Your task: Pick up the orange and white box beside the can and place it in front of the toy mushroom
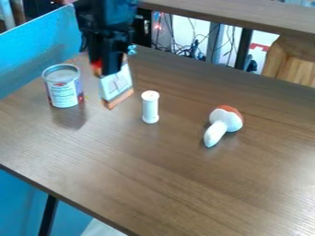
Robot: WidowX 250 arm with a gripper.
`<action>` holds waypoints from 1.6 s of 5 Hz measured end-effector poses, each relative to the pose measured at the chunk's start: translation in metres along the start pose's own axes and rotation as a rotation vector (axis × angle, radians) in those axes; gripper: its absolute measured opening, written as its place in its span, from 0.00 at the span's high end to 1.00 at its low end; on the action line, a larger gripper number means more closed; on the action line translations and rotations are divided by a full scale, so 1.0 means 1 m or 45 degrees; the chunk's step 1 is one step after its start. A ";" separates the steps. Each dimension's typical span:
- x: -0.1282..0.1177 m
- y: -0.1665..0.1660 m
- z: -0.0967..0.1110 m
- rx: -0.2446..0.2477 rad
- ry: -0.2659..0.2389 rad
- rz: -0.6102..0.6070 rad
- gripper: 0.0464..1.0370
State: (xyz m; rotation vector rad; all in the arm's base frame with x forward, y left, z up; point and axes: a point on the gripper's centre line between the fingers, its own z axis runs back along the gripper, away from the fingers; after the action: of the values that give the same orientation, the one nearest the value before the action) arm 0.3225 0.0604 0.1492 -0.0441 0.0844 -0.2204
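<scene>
Box [117, 85] hangs tilted, pinched in your fingers [109, 68]. Swinging it sideways too low could topple the nearby white cylinder [150, 107].

Blue panel [37, 50] behind brown wood-grain table [184, 184]; tangled cables [190, 50]; wooden chair [292, 64].

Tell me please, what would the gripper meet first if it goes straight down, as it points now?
Probably the small white-and-orange box at the tip of the gripper, unless already held; then the brown tabletop. Depth is unclear here.
</scene>
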 end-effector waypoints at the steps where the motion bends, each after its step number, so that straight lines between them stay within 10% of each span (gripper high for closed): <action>1: 0.011 -0.040 0.007 -0.020 0.026 -0.111 0.66; 7: -0.007 -0.141 -0.080 0.123 0.262 -0.401 0.66; 8: 0.005 -0.142 -0.081 0.188 0.158 -0.365 0.66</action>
State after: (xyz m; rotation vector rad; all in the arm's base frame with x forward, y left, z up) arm 0.2896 -0.0819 0.0753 0.1055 0.1857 -0.5156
